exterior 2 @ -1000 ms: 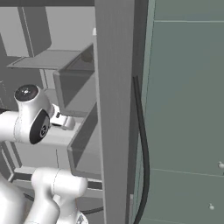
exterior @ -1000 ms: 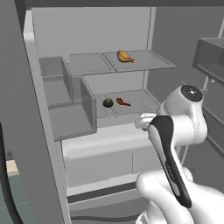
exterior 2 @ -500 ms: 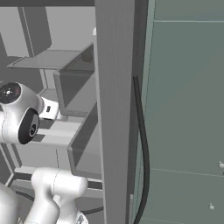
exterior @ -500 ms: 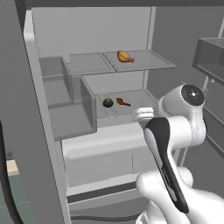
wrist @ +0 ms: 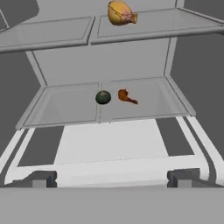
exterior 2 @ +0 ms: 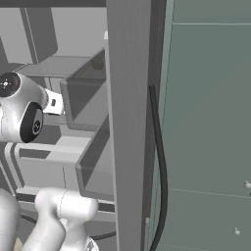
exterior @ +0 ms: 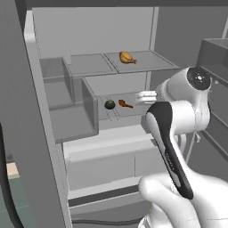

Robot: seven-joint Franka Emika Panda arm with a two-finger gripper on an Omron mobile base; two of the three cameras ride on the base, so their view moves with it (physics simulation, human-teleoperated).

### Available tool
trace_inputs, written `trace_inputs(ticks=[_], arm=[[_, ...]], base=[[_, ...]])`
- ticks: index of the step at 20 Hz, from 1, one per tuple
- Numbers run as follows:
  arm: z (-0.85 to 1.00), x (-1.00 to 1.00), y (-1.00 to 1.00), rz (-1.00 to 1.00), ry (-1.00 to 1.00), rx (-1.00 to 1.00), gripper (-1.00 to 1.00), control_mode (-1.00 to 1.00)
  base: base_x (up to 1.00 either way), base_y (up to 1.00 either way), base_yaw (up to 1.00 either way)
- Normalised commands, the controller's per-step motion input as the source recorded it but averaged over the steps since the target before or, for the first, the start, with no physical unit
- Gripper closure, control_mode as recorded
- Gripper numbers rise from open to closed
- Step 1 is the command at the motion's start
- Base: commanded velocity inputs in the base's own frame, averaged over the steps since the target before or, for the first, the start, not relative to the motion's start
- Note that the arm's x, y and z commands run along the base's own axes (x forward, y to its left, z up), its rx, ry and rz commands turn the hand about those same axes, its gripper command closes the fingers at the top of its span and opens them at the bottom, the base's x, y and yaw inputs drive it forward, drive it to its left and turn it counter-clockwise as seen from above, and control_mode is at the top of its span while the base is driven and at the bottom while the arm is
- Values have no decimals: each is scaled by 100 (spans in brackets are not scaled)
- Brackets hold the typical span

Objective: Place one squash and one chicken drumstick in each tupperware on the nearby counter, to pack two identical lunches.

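Reach has shortened over the last second — the wide-open, empty gripper (wrist: 112,177) has risen and drawn back a little from the fridge's middle shelf (wrist: 144,109), where one squash (wrist: 103,97) lies beside the thinner chicken drumstick (wrist: 126,96), so nothing is packed yet.

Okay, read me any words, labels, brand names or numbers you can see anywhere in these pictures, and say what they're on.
None: no readable text, label, brand or number shows on the fridge shelves, the squash, the two drumsticks, or the robot arm.
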Motion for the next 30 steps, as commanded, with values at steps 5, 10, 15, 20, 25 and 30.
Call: trace_inputs(ticks=[5,10,15,20,25,30], arm=[[34,50,0,0,-6,0,-100,-100],[16,57,0,0,-3,0,-100,-100],[19,51,0,-1,0,0,-100,-100],[21,53,0,-2,0,0,-100,-100],[3,57,-3,-5,0,0,-100,-100],[0,50,0,-4,0,0,-100,-100]], base=[[0,0,0],[0,0,0],[0,0,0],[0,0,0],[0,0,0],[0,0,0]])
